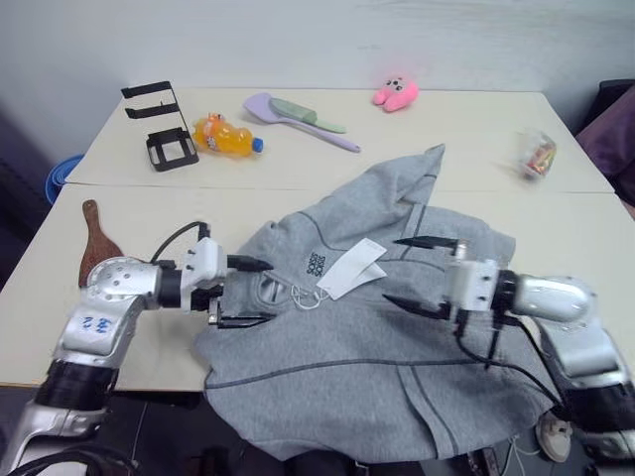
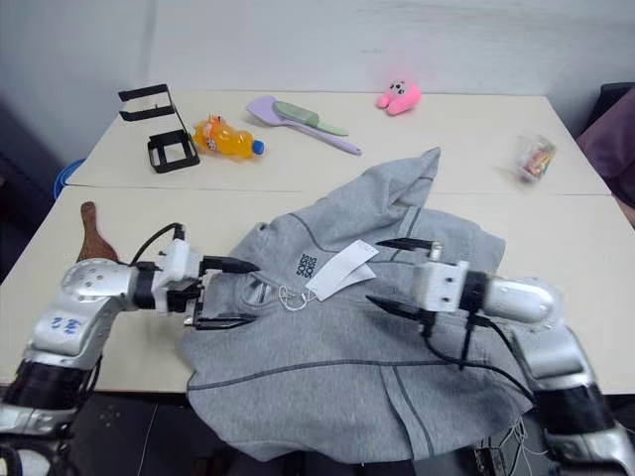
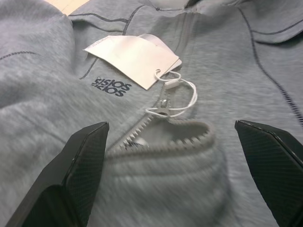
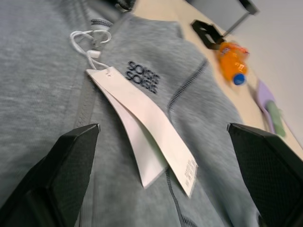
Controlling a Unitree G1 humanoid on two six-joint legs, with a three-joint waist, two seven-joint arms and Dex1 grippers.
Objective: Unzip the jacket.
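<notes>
The light grey fleece jacket (image 1: 397, 347) lies front-up on the near table, one side hanging over the front edge. A white paper tag (image 1: 349, 268) is tied by a cord to the zipper pull (image 3: 163, 105), beside the dark chest logo (image 3: 111, 86). The zipper teeth stand parted at the collar end. My left gripper (image 1: 256, 292) is open at the collar, pointing at the pull, and touches nothing. My right gripper (image 1: 394, 270) is open over the chest on the other side of the tag, with nothing between its fingers.
On the far table lie a black stand (image 1: 159, 129), an orange bottle (image 1: 226, 136), a purple spatula (image 1: 298, 117), a pink plush toy (image 1: 395, 93) and a clear packet (image 1: 537, 155). A brown wooden paddle (image 1: 96, 238) rests at the near table's left edge.
</notes>
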